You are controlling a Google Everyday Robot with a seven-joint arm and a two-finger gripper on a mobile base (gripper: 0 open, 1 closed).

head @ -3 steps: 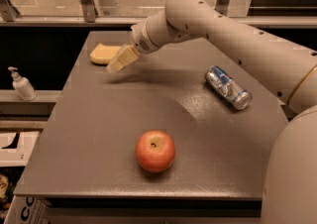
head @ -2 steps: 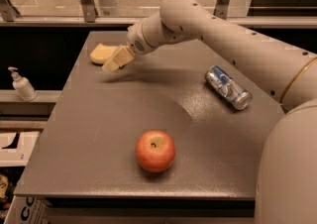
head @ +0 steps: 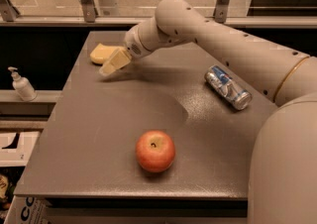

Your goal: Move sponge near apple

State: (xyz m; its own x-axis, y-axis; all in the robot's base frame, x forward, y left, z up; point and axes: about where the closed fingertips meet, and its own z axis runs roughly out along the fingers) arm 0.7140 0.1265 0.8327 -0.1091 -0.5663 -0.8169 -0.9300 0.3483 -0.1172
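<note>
The pale yellow, wavy-edged foam sponge [head: 99,52] lay at the grey worktop's [head: 89,148] far left, well apart from the round red-orange apple [head: 155,150]. The claw [head: 113,63] angled down just beside it, likely to grip it; whether apart or clamped, I could not tell.

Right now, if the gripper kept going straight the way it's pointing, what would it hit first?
Probably the table beside the sponge: the gripper slants down past the sponge's near edge. Depth is unclear; it may clip the sponge.
</note>
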